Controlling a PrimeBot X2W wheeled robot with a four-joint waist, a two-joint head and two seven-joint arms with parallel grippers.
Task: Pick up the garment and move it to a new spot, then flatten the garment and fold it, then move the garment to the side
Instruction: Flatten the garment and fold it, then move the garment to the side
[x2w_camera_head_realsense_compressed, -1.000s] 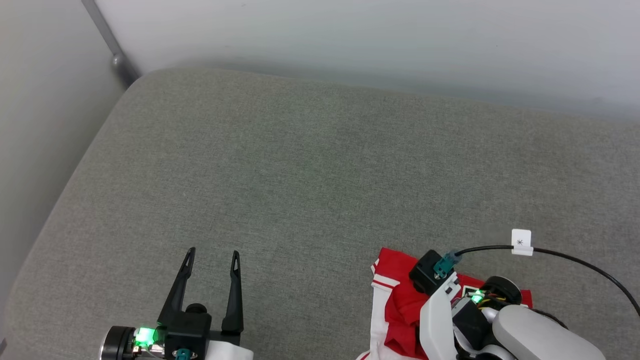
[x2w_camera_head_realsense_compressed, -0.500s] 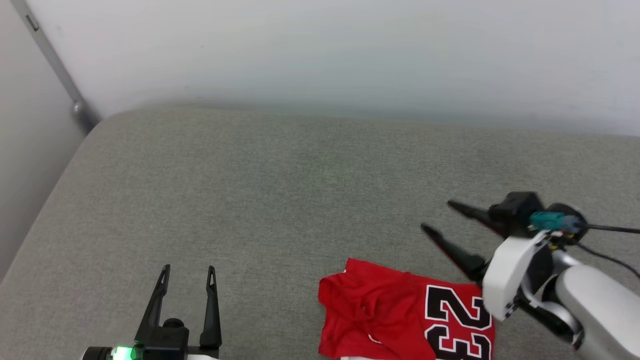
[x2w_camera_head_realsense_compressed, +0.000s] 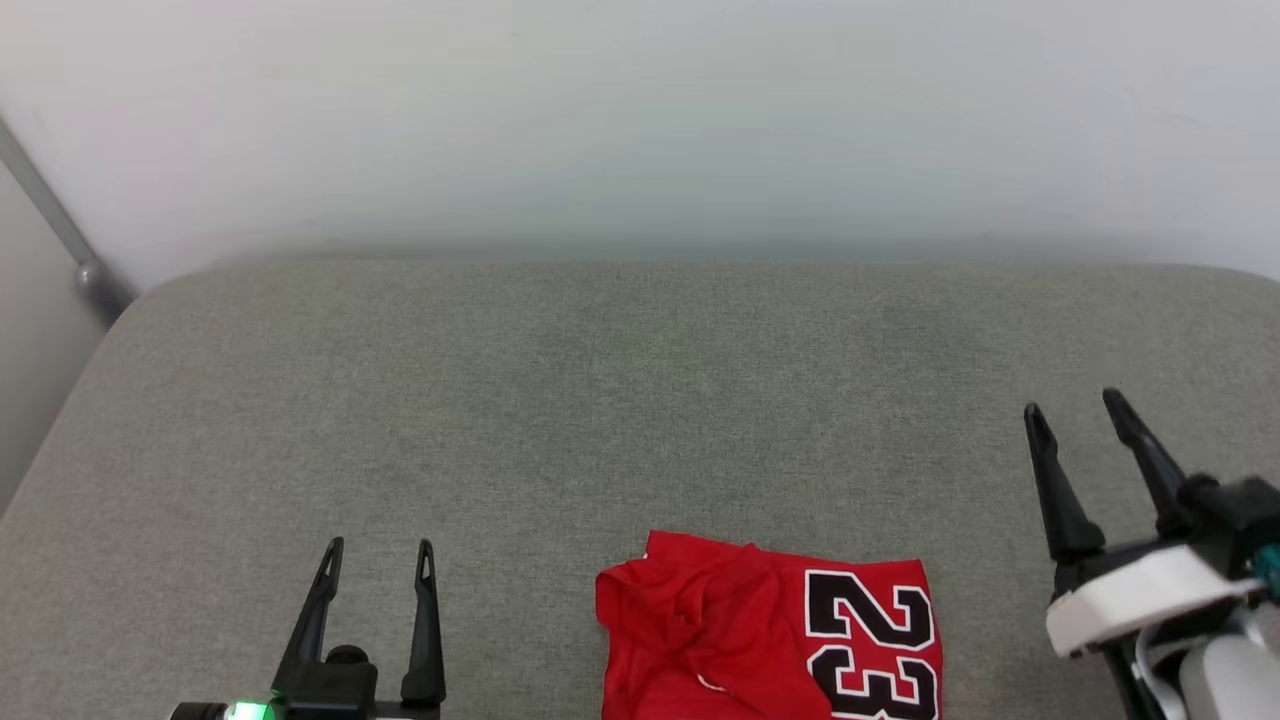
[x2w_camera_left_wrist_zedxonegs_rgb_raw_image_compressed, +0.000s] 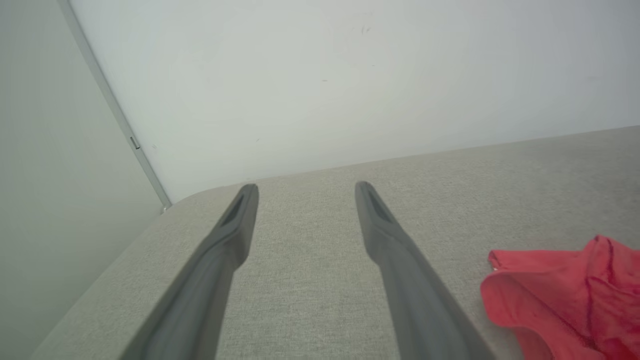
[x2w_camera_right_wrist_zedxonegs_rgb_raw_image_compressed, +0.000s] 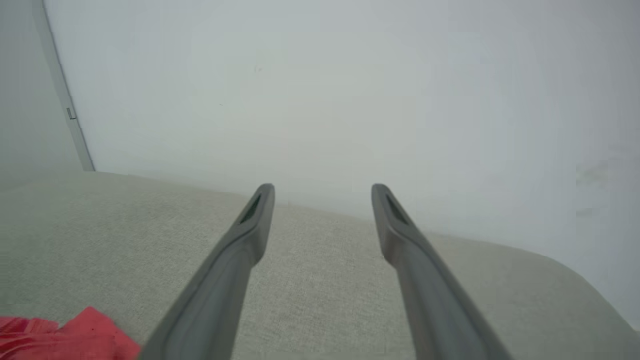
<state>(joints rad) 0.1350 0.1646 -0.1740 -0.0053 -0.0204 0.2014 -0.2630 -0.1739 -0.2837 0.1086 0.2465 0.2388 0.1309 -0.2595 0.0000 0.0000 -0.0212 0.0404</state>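
The garment (x2w_camera_head_realsense_compressed: 740, 640), a red jersey with a black white-outlined "23", lies folded on the grey cushion (x2w_camera_head_realsense_compressed: 600, 400) at the bottom middle of the head view, cut by the lower edge. Its red edge shows in the left wrist view (x2w_camera_left_wrist_zedxonegs_rgb_raw_image_compressed: 565, 295) and in the right wrist view (x2w_camera_right_wrist_zedxonegs_rgb_raw_image_compressed: 60, 340). My left gripper (x2w_camera_head_realsense_compressed: 380, 548) stands open at the lower left, well left of the garment, with nothing between its fingers. At the lower right my right gripper (x2w_camera_head_realsense_compressed: 1073, 408) is open and empty, raised clear to the right of the garment.
A pale wall (x2w_camera_head_realsense_compressed: 640, 120) runs behind the cushion. A grey metal post (x2w_camera_head_realsense_compressed: 60, 240) stands in the far left corner. The cushion's left edge (x2w_camera_head_realsense_compressed: 60, 440) drops off beside the left gripper.
The right gripper let go of the garment, opened, lifted off it and swung right. The garment now lies flat with "23" showing. The head camera tilted up and shifted.
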